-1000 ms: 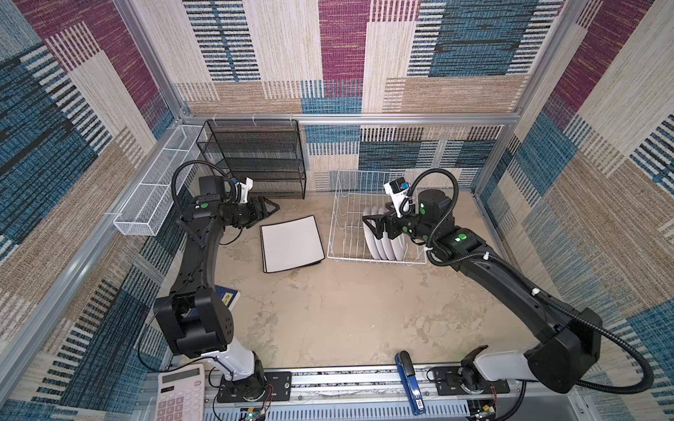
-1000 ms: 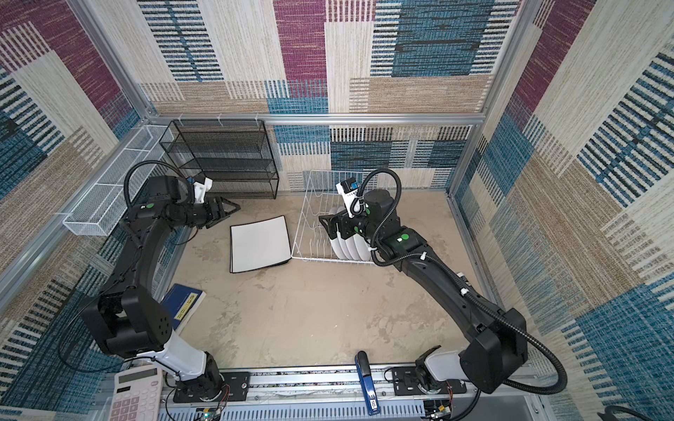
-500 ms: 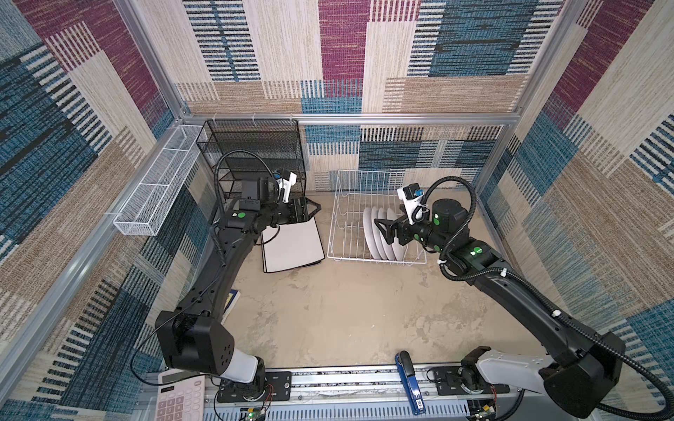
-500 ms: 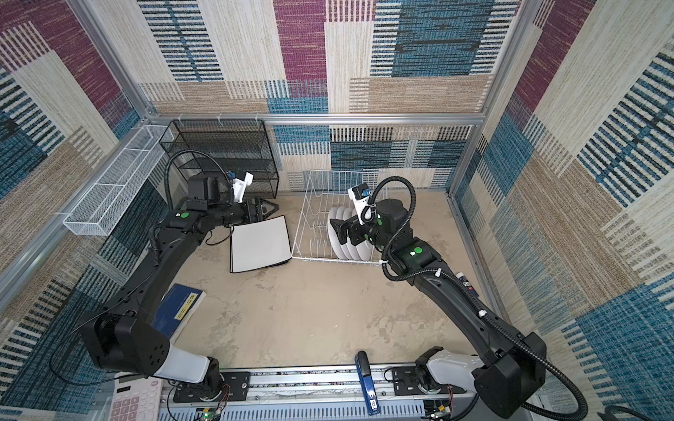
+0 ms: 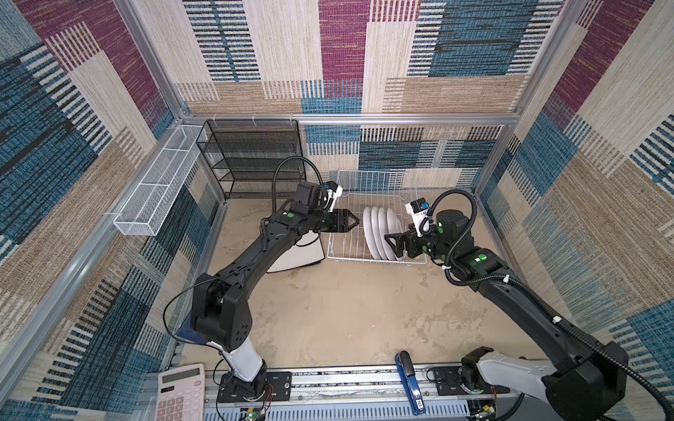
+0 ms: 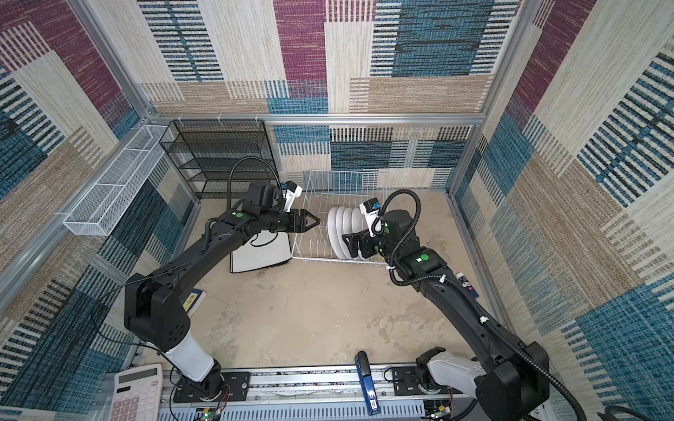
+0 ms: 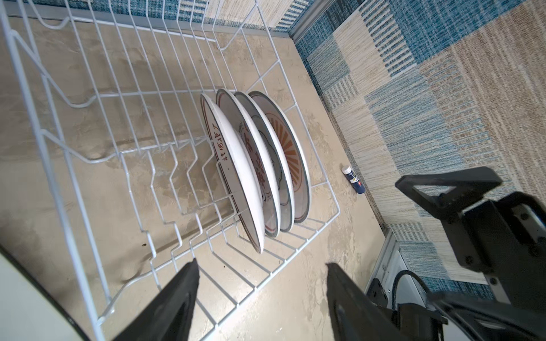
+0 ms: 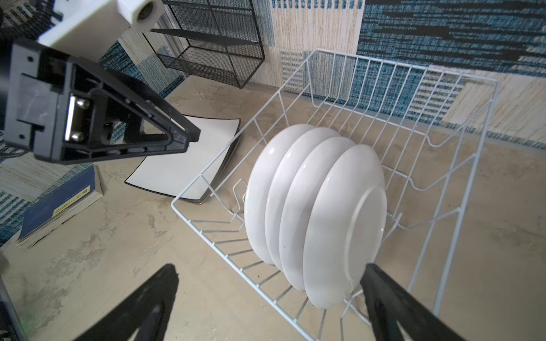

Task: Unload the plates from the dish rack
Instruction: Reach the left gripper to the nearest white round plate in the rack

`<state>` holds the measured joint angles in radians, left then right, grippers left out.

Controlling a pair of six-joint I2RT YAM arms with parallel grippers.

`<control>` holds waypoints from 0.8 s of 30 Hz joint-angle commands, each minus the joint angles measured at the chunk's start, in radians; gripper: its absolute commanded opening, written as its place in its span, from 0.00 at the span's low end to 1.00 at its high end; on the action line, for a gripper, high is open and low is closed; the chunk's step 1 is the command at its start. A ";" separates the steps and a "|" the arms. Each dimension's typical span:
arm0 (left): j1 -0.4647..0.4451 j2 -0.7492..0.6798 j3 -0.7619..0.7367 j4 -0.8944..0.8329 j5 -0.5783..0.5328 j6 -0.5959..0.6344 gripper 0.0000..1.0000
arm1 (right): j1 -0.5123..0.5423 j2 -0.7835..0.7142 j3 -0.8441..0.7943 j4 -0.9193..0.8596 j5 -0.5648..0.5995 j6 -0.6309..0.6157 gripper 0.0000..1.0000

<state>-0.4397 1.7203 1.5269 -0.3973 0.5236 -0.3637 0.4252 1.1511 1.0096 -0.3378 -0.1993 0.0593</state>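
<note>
four round plates (image 5: 379, 237) stand on edge at right end of dish rack (image 5: 364, 175). row runs across between arms: printed faces toward left arm, plain backs toward right. square plates (image 6: 260, 255) lie flat on table (image 5: 346, 310) just left of rack. left end effector (image 5: 354, 223) open, empty, at rack's left side, pointing at row. right end effector (image 5: 392, 245) wide open, empty, just beside nearest plate's back. we judge right arm nearer; next grab needs jaws astride one rim, across plate's thickness.

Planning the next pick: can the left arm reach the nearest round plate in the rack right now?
Probably yes: the left gripper is open, facing the nearest plate, with nothing between them.
</note>
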 commanded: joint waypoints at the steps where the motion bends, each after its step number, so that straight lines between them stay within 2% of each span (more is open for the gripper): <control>1: -0.011 0.039 0.033 0.006 -0.046 0.006 0.68 | -0.009 -0.026 -0.030 0.018 -0.014 0.046 0.99; 10: -0.049 0.171 0.150 -0.049 -0.060 -0.026 0.57 | -0.023 -0.049 -0.056 0.023 0.009 0.063 0.99; 17: -0.069 0.217 0.171 -0.055 -0.118 -0.063 0.43 | -0.025 -0.053 -0.048 0.021 0.011 0.057 0.99; 24: -0.077 0.255 0.193 -0.055 -0.151 -0.118 0.36 | -0.025 -0.054 -0.050 0.033 0.006 0.060 0.99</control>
<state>-0.5129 1.9633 1.7042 -0.4431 0.4156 -0.4458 0.3996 1.1000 0.9546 -0.3363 -0.1982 0.1078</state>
